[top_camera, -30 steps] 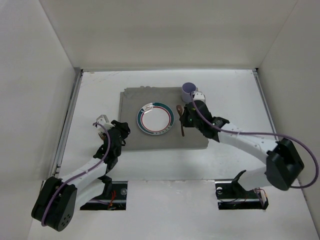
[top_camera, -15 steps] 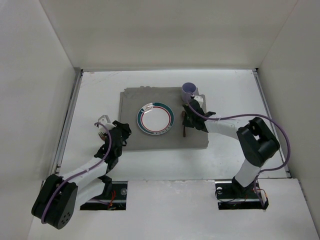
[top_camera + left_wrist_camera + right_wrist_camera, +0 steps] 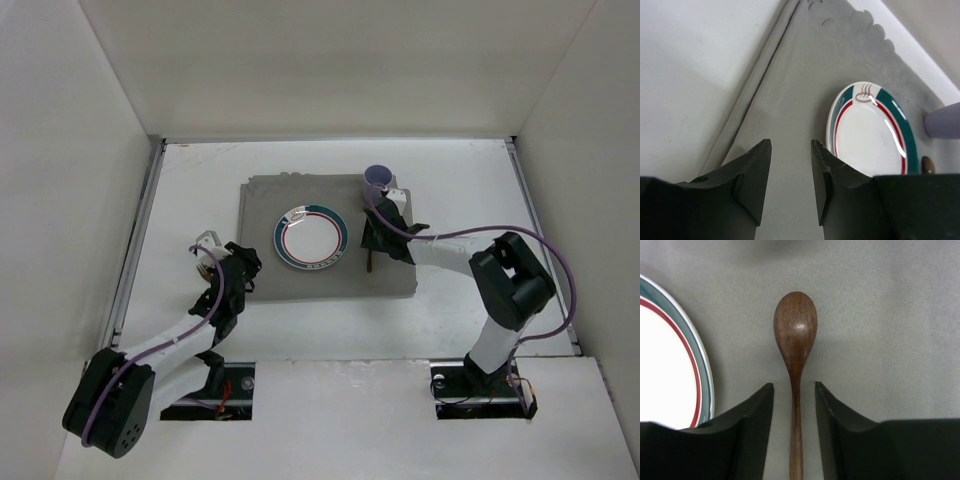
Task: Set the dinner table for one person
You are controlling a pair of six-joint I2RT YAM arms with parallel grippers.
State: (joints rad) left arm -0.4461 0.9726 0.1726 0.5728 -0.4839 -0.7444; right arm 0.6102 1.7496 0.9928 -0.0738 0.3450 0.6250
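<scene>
The white bench (image 3: 200,180) carries a grey placemat (image 3: 265,200) at its centre. A plate (image 3: 311,239) rimmed in green and red lies mid-mat. A lavender cup (image 3: 378,178) stands at the mat's far right corner. A wooden spoon (image 3: 795,330) lies on the mat just right of the plate. The right claw (image 3: 794,405) is narrowly parted and straddles the spoon's handle (a slim gap shows either side). The left claw (image 3: 789,150) is narrowly parted, holds nothing, and is over the mat's left part.

This is a robotics lab test cell, not a home. A bare white desk (image 3: 200,170) is boxed in by plain white panels (image 3: 330,70) on three sides. The left arm (image 3: 175,340) and right arm (image 3: 450,262) are bolted at its near edge, with purple cables (image 3: 450,236) exposed.
</scene>
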